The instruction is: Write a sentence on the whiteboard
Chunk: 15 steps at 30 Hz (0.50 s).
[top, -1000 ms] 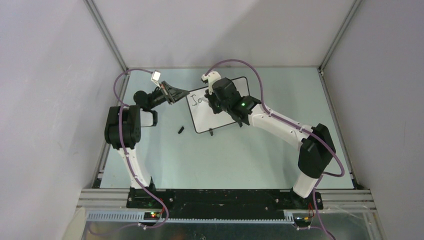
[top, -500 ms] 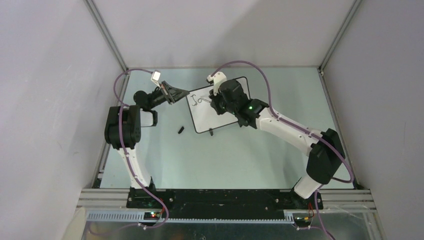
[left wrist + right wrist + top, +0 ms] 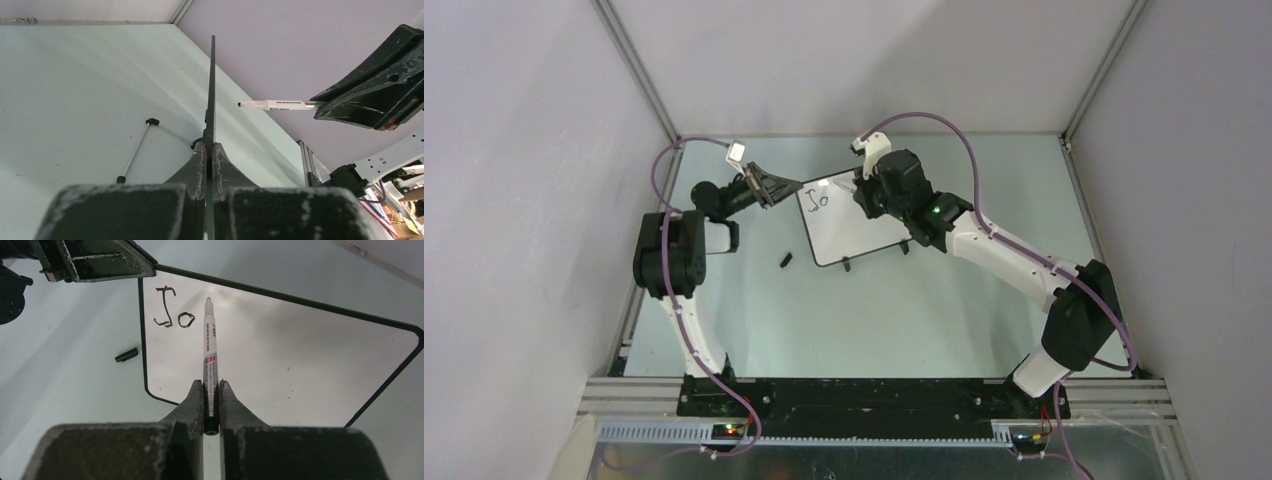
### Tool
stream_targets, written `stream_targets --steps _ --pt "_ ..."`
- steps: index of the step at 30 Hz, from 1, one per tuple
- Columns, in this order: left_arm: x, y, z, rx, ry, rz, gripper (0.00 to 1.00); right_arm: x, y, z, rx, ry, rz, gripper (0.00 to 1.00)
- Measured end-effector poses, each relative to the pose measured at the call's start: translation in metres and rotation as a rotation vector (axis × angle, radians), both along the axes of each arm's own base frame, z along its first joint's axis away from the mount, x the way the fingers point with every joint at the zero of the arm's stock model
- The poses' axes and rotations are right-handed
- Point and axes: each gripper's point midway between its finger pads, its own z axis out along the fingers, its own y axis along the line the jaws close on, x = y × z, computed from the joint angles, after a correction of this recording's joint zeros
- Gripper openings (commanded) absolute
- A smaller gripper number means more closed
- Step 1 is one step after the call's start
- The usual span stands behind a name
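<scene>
The whiteboard [image 3: 864, 235] stands tilted on the table, and my left gripper [image 3: 782, 187] is shut on its upper left edge. From the left wrist the board [image 3: 212, 85] shows edge-on between the shut fingers [image 3: 199, 160]. Of the sentence, only the black letters "Jo" [image 3: 172, 315] stand near the board's top left corner. My right gripper [image 3: 210, 386] is shut on a white marker pen [image 3: 209, 350]. The pen's tip sits just right of the "o". In the left wrist view the marker pen [image 3: 280, 104] hangs a little off the board's face.
The pen's black cap [image 3: 786, 260] lies on the table left of the board's lower corner. One of the board's thin feet [image 3: 135, 150] rests on the table behind it. Grey walls and aluminium posts enclose the table on three sides.
My right gripper has moved slightly right and up with the pen. The left gripper and the board have not moved.
</scene>
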Motion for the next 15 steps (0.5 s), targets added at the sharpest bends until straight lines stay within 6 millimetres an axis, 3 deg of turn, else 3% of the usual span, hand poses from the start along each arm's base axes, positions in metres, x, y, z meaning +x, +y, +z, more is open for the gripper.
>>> stream_targets --steps 15 --pt "-0.0002 -0.0001 0.0002 0.0 -0.002 -0.001 0.0 -0.0018 0.0041 -0.002 -0.006 -0.003 0.006 0.0"
